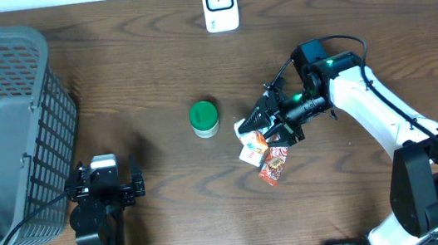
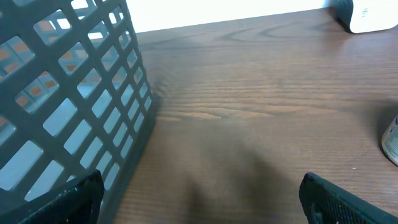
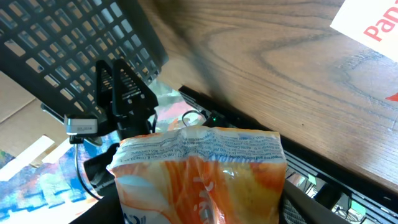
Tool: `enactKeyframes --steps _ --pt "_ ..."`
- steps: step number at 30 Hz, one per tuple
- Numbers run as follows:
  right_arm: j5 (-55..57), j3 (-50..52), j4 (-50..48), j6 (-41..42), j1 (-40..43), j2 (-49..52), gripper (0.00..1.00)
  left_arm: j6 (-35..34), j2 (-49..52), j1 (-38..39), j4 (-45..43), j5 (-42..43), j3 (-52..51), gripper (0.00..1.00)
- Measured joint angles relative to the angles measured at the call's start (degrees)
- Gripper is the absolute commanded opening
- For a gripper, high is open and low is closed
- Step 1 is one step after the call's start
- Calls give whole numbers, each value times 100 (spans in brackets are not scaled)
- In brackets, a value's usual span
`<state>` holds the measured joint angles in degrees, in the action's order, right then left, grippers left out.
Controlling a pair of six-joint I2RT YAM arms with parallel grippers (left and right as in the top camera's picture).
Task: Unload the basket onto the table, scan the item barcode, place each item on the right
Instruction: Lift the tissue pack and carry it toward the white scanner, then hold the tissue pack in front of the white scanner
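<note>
The item is an orange-and-white snack packet [image 1: 251, 148], held well above the table at centre right. My right gripper [image 1: 267, 130] is shut on it. In the right wrist view the packet [image 3: 199, 177] fills the lower middle, its printed top edge up, with a dark finger [image 3: 311, 205] pressed on each side. The white barcode scanner [image 1: 219, 3] stands at the table's far edge, well beyond the packet. Near the basket at lower left, my left gripper [image 1: 106, 171] is open and holds nothing; its wrist view shows only bare wood between the wide-apart fingertips [image 2: 336, 199].
A grey mesh basket [image 1: 1, 124] fills the left side, close beside the left gripper. A green-lidded jar [image 1: 203, 118] stands at centre, left of the held packet. A red packet [image 1: 275, 166] lies on the table just below the right gripper.
</note>
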<state>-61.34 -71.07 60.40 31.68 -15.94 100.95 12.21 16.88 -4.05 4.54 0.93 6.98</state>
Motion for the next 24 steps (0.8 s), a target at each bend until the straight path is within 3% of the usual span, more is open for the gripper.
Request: enactKeyframes --steps 9,15,24 --pt "236 0 -588 -4 0 0 49 0 0 0 0 0 0 100" --pt "345 9 -2310 -70 0 0 41 0 0 0 0 -2 0 100" --pt "1248 15 -4701 -142 0 0 45 0 0 0 0 -2 0 100"
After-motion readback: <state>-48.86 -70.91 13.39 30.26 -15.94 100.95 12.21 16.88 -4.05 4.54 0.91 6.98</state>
